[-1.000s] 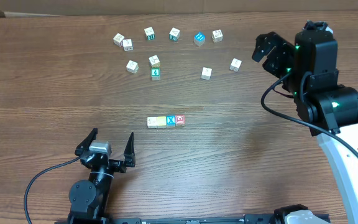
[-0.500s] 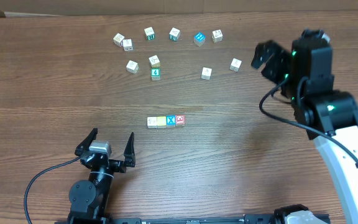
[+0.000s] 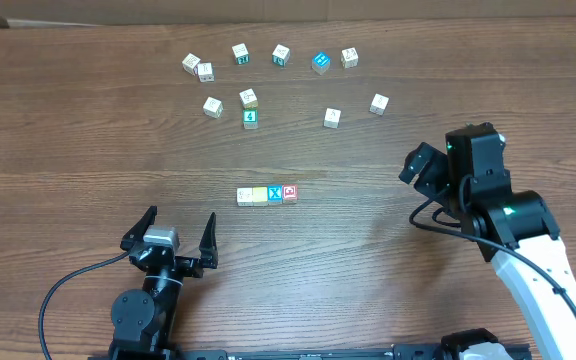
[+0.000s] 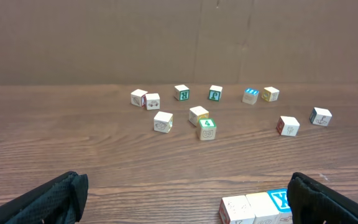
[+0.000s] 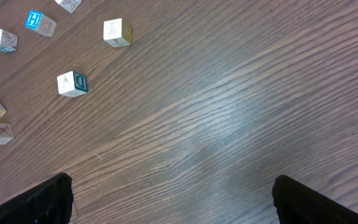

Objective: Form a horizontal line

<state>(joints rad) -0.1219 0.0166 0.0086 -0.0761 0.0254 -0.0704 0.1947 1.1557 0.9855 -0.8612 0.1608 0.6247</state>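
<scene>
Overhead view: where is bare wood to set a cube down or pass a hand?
Free: the band between the loose cubes and the row; the stretch between the row and the right gripper; the area left of the row. Crowded: the far strip holding the loose cubes.

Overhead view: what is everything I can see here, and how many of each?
Row: one, four touching cubes, whitish, pale yellow, blue with a white X, red, table centre.
Loose cubes: eleven, mostly whitish, scattered on the far side; they include the 4 cube, green-faced, and the blue cube.
Table: one, brown wood, under everything.
Left gripper: one, black, open and empty, near edge, left of the row.
Right gripper: one, black, open and empty, right of the row.
</scene>
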